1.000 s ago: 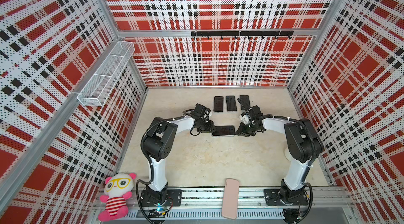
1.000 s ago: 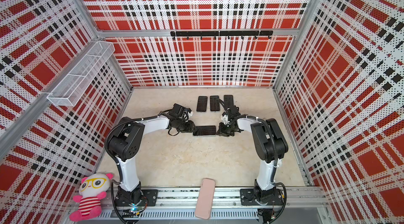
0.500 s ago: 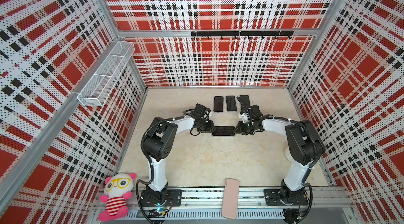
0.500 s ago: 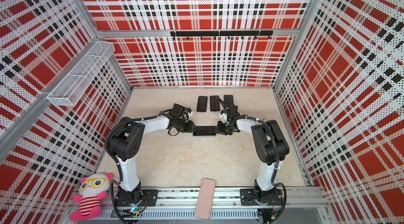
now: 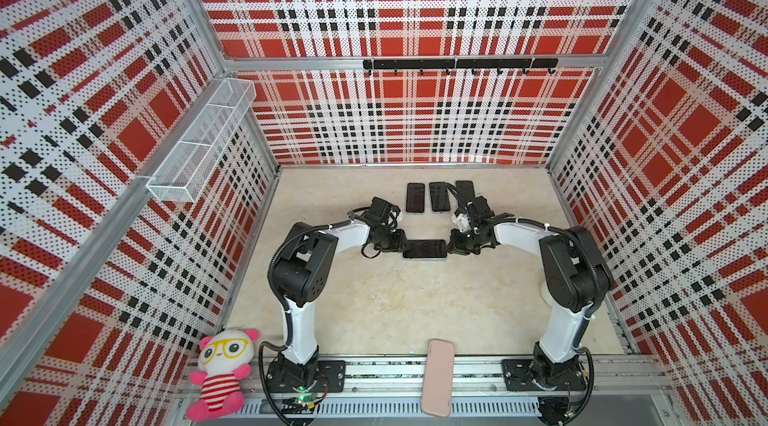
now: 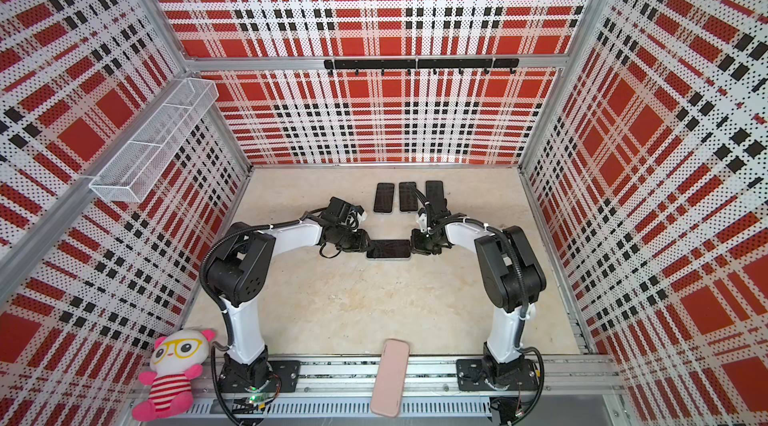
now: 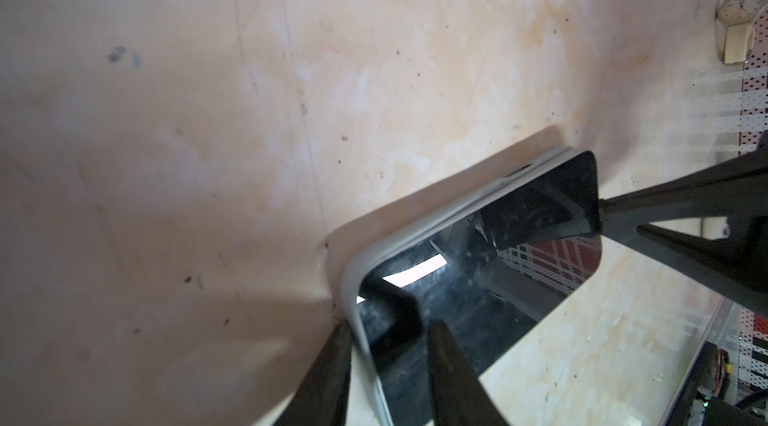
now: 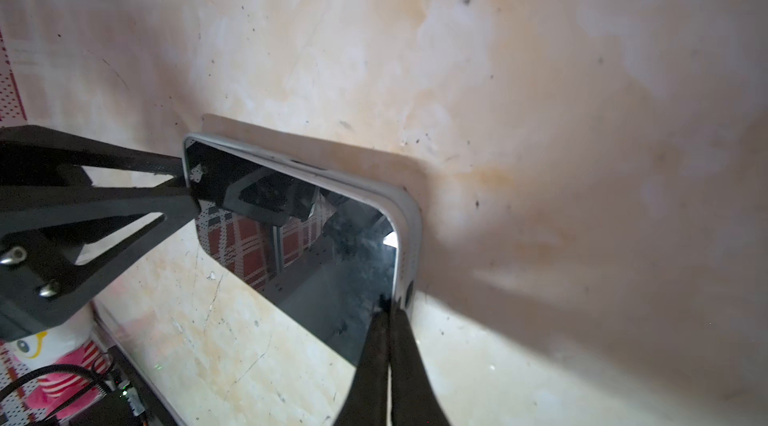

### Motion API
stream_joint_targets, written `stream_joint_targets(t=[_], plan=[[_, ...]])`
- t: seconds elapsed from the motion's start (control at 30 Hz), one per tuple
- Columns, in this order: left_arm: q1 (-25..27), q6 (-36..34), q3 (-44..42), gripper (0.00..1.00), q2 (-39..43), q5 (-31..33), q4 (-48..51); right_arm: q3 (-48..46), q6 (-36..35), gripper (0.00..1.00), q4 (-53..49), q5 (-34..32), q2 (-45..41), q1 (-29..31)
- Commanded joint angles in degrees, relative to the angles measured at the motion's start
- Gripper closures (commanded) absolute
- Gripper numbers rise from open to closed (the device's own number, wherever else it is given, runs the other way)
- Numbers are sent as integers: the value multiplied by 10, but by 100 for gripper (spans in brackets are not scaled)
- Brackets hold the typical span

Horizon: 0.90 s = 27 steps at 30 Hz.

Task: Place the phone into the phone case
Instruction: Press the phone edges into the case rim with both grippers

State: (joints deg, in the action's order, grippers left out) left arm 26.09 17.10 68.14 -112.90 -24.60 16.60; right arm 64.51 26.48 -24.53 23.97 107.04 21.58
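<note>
Between left end effector (image 5: pixel 400 246) and right end effector (image 5: pixel 450 246), phone (image 5: pixel 424 248)

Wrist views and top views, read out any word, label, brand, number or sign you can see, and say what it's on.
No text can be read anywhere.
watch dial: markings too small and blurred to read.
phone: screen dark, only reflections.
phone case: plain rim, no lettering seen.
plush toy: no lettering seen.

Phone (image 7: pixel 478 291) hides the case (image 7: pixel 349 282) except its rim
</note>
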Motion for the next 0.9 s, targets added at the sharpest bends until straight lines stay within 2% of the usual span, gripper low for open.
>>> stream_joint_targets(t=[0.0, 0.4, 0.87], plan=[[5, -5, -8, 68, -39, 9, 35, -34, -7, 92, -54, 1, 57, 50], [6, -5, -9, 73, -45, 7, 35, -71, 22, 92, -39, -3, 130, 85], [1, -4, -7, 79, -57, 30, 42, -71, 32, 93, -54, -24, 220, 144]])
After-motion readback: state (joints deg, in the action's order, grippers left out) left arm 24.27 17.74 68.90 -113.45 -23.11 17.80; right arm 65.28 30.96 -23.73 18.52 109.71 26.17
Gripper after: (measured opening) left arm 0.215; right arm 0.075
